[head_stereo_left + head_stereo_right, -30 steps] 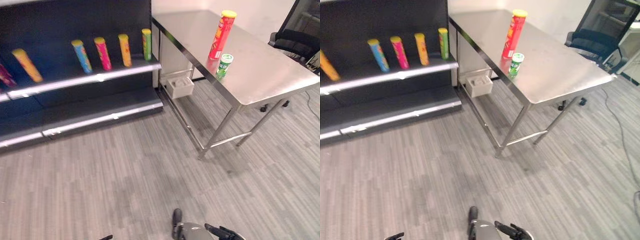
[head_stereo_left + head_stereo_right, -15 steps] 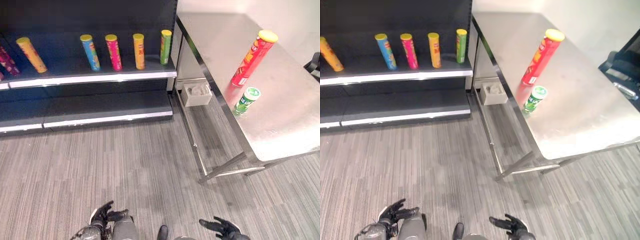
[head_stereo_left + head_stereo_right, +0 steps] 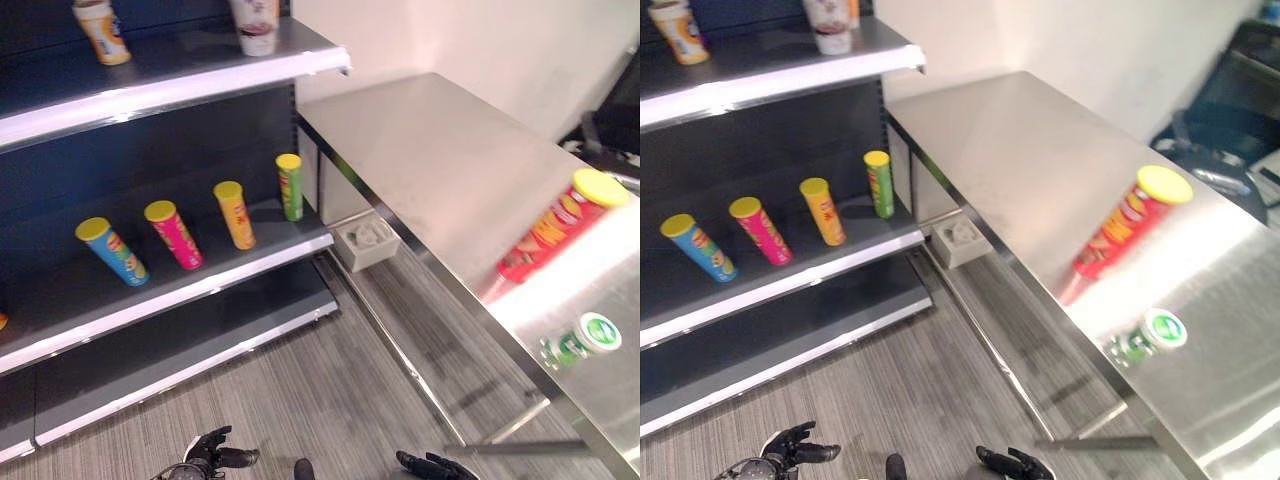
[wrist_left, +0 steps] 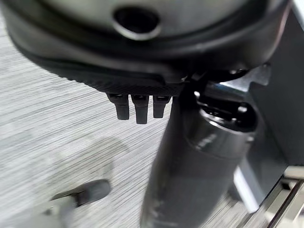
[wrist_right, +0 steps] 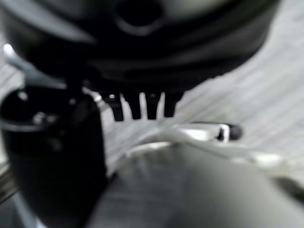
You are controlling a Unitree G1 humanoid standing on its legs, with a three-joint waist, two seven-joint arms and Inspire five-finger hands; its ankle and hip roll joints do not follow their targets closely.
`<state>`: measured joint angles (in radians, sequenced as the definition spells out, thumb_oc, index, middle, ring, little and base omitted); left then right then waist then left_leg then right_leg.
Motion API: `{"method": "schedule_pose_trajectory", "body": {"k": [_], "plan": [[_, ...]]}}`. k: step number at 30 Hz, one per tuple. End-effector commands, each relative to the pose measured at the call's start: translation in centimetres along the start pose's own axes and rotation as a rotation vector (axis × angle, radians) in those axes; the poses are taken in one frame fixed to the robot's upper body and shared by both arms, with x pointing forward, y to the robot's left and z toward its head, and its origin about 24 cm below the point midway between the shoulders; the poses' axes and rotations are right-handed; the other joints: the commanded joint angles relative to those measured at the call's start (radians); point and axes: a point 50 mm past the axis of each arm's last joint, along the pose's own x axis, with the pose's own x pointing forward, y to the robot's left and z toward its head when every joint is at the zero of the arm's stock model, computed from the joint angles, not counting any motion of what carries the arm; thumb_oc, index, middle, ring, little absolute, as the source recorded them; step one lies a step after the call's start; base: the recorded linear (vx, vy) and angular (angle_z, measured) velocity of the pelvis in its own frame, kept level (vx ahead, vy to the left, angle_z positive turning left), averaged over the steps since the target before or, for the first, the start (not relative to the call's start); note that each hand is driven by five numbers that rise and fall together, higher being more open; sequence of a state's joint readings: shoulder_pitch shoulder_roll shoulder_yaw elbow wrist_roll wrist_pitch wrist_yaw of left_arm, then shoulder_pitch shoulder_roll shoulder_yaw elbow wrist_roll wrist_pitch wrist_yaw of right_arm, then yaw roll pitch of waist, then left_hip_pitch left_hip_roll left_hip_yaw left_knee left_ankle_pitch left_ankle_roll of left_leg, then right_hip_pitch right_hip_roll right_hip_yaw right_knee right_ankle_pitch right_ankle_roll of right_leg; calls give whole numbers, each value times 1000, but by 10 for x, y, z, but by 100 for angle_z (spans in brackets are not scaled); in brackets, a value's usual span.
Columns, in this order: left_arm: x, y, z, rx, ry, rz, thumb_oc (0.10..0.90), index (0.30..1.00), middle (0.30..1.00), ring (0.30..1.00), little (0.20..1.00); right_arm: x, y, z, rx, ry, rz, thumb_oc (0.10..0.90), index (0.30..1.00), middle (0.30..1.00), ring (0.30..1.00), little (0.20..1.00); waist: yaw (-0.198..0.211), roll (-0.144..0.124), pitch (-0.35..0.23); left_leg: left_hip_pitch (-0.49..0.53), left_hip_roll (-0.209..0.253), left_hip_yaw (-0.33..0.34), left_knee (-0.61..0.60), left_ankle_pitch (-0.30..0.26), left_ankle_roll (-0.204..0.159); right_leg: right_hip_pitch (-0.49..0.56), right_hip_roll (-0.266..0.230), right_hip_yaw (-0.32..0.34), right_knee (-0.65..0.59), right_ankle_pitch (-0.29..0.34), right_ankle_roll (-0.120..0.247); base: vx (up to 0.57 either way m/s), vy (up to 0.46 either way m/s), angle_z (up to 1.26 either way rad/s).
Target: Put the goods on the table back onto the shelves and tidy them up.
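- My left hand [image 3: 212, 452] hangs low over the floor, fingers spread, holding nothing.
- Four tall cans [image 3: 232, 214] stand in a row on the middle shelf [image 3: 190, 290].
- My right hand [image 3: 432, 465] hangs empty too, fingers loose.
- A red can [image 3: 555, 224] and a small green can [image 3: 582, 340] stand on the table [image 3: 440, 160].
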<state>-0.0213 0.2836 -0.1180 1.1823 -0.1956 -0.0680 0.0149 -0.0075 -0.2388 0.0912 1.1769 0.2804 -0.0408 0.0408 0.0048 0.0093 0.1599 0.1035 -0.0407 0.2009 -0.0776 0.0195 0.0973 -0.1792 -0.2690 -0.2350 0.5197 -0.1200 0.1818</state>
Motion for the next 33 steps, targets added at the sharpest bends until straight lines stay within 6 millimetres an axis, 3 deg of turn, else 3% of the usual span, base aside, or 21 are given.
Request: {"method": "schedule_pose_trajectory", "body": {"k": [1, 2, 3, 4, 5, 6, 16, 17, 22, 23, 26, 27, 28, 29, 31, 32, 33], "plan": [[-2, 11, -3, -16, -16, 34, 800, 900, 900, 900, 900, -3, -29, 5, -21, -9, -82, 800, 900, 900, 900, 900, 25, -4, 20, -102, 89, -13, -10, 65, -105, 135, 17, 42, -211, 202, -20, 0, 0, -19], [-2, 11, -3, -16, -16, 34, 800, 900, 900, 900, 900, -3, -29, 5, -21, -9, -82, 800, 900, 900, 900, 900, 25, -4, 20, -102, 89, -13, -10, 65, -105, 135, 17, 42, -211, 202, -20, 83, -73, 8], [-2, 12, -1, -9, -20, 41, 800, 900, 900, 900, 900, -3, -30, 1, -28, 16, -91, 800, 900, 900, 900, 900, 31, -17, 18, -92, 92, -3, -10, 47, -119, 144, -12, -29, -375, 219, -12, 85, -75, 20], [-2, 12, -1, -9, -20, 41, 800, 900, 900, 900, 900, -3, -30, 1, -28, 16, -91, 800, 900, 900, 900, 900, 28, -16, 21, -88, 93, -6, -10, 47, -120, 153, -10, -34, -382, 222, -12, 244, -190, 5], [-2, 13, -4, 11, -3, 47, 800, 900, 900, 900, 900, -7, -36, -18, -11, 86, -118, 800, 900, 900, 900, 900, 17, -40, 3, -77, 107, -4, -10, 48, -131, 184, 34, 38, -493, 219, 8, 265, -205, -13], [-2, 7, -4, 20, -3, 26, 800, 900, 900, 900, 900, -10, -43, -30, 12, 129, -145, 800, 900, 900, 900, 900, 14, -47, -20, -72, 121, 1, -10, 47, -144, 228, 47, 10, -548, 202, 5, 264, -205, -18], [-3, 4, -12, 72, 26, 4, 800, 900, 900, 900, 900, -19, -58, -52, 70, 204, -214, 800, 900, 900, 900, 900, -14, -49, -43, -32, 153, 20, -10, 36, -164, 276, 77, 26, -595, 185, -3, 51, -41, -29], [-2, 1, -10, 109, 23, -20, 800, 900, 900, 900, 900, -27, -61, -72, 93, 271, -224, 800, 900, 900, 900, 900, -51, -52, -43, 2, 157, 82, -10, 11, -161, 249, 82, 112, -607, 210, 8, -11, 106, -18], [-1, 0, -8, 118, 20, -24, 800, 900, 900, 900, 900, -28, -60, -76, 98, 284, -224, 800, 900, 900, 900, 900, -53, -53, -46, 1, 155, 95, -10, 7, -159, 235, 80, 128, -607, 218, 11, -9, 51, -97], [0, -2, 0, 146, -1, -36, 800, 900, 900, 900, 900, -34, -63, -89, 136, 323, -242, 800, 900, 900, 900, 900, -90, -53, -36, 10, 140, 125, -10, -13, -148, 211, 66, 170, -607, 245, 29, -34, 117, 13], [0, -2, 0, 147, -1, -36, 800, 900, 900, 900, 900, -34, -63, -89, 137, 323, -241, 800, 900, 900, 900, 900, -85, -53, -40, 7, 141, 130, -10, -11, -148, 205, 67, 175, -607, 247, 28, -35, 86, -27], [2, 0, 8, 155, -20, -35, 800, 900, 900, 900, 900, -42, -81, -95, 267, 315, -329, 800, 900, 900, 900, 900, -125, -49, -24, 14, 123, 166, -10, -29, -140, 168, 54, 227, -604, 279, 51, -170, 246, -40], [3, 11, 16, 125, -36, -5, 800, 900, 900, 900, 900, -66, -139, -94, 518, 238, -572, 800, 900, 900, 900, 900, -157, -52, -5, 18, 120, 224, -10, -45, -131, 120, 45, 209, -569, 319, 75, -214, 279, -63], [4, 19, 29, 92, -79, 21, 800, 900, 900, 900, 900, -106, -223, -48, 705, -81, -887, 800, 900, 900, 900, 900, -184, -49, -2, 28, 130, 241, -10, -52, -138, 94, 32, 171, -499, 347, 80, -148, 153, -204], [4, 16, 32, 84, -89, 22, 800, 900, 900, 900, 900, -139, -264, -3, 715, -367, -1028, 800, 900, 900, 900, 900, -195, -52, -9, 41, 128, 249, -10, -54, -140, 104, 29, 174, -517, 352, 80, 3, 39, -180], [4, 10, 28, 93, -85, 9, 800, 900, 900, 900, 900, -186, -292, 61, 622, -719, -1126, 800, 900, 900, 900, 900, -201, -63, -31, 55, 127, 261, -10, -54, -144, 123, 30, 167, -549, 336, 77, 56, -15, -10], [4, 9, 28, 103, -86, 2, 800, 900, 900, 900, 900, -207, -298, 85, 581, -853, -1127, 800, 900, 900, 900, 900, -201, -67, -41, 59, 131, 261, -10, -53, -147, 136, 32, 162, -563, 327, 76, 46, -29, -32]]}}
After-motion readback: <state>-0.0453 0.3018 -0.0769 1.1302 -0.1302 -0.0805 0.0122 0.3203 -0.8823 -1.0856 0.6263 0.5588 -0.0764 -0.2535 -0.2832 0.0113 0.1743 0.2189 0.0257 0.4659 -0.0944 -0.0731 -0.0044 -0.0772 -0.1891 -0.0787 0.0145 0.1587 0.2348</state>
